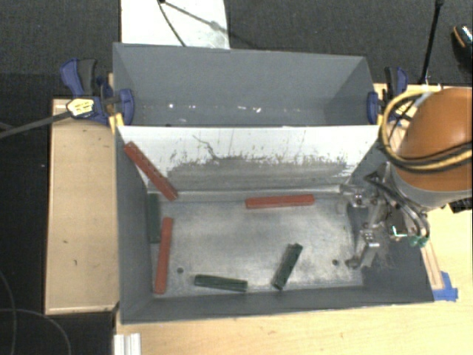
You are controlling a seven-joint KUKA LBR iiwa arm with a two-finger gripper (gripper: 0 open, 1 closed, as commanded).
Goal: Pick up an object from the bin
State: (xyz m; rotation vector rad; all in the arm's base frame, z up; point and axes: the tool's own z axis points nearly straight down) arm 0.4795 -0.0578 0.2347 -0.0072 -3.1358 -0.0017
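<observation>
Camera view: tilted green bar (287, 265) near tool (362, 256)

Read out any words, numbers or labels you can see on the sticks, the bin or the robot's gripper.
None: no word, number or sign can be read on the red sticks, the dark green sticks, the bin or the gripper.
</observation>
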